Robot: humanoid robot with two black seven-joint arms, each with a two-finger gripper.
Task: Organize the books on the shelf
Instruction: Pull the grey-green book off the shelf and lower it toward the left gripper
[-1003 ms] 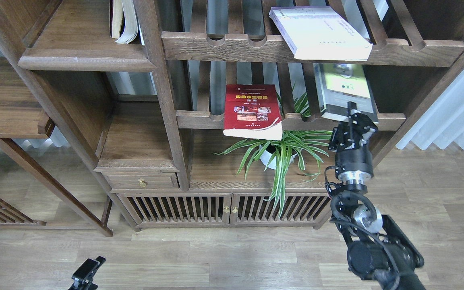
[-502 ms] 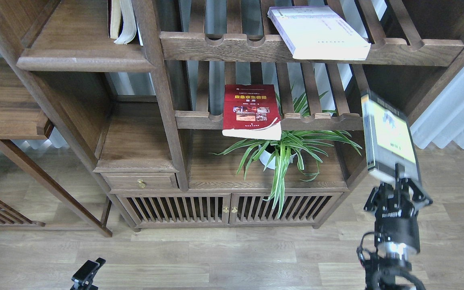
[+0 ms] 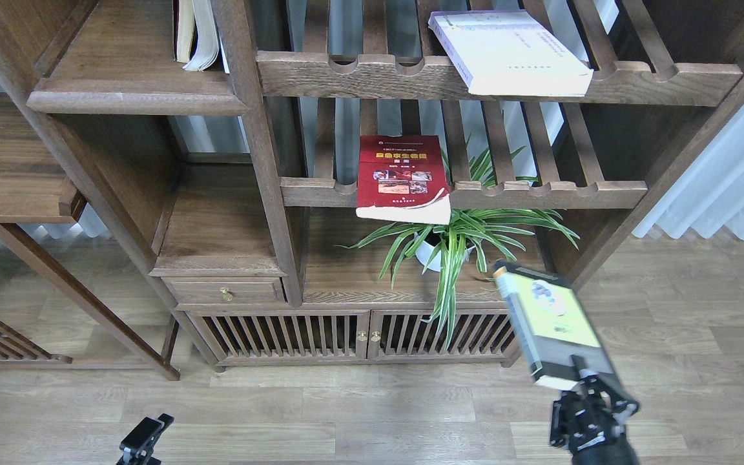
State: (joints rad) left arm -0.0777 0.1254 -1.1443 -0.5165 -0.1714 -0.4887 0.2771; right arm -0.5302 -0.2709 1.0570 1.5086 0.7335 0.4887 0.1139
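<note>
My right gripper (image 3: 588, 389) is shut on the near edge of the black-grey book with the yellow-green panel (image 3: 549, 320). It holds the book in the air, low at the right, in front of the cabinet. The red book with small photos (image 3: 401, 177) lies on the middle slatted rack and overhangs its front rail. The large pale lavender-white book (image 3: 511, 51) lies on the upper slatted rack. The solid dark-brown shelf with the rounded lip (image 3: 130, 97) is at the upper left. My left gripper (image 3: 144, 438) shows small and dark at the bottom left, near the floor.
Two pale books (image 3: 197, 32) stand at the back right of the solid shelf. A potted spider plant (image 3: 456, 239) spreads under the middle rack. Below are a small drawer (image 3: 227, 290) and slatted cabinet doors (image 3: 365, 336). A white curtain (image 3: 727, 187) hangs at the right.
My right gripper has drawn the black-grey book off the middle slatted rack, then carried it down and towards me, and now a little to the left. The left gripper has hardly moved.
</note>
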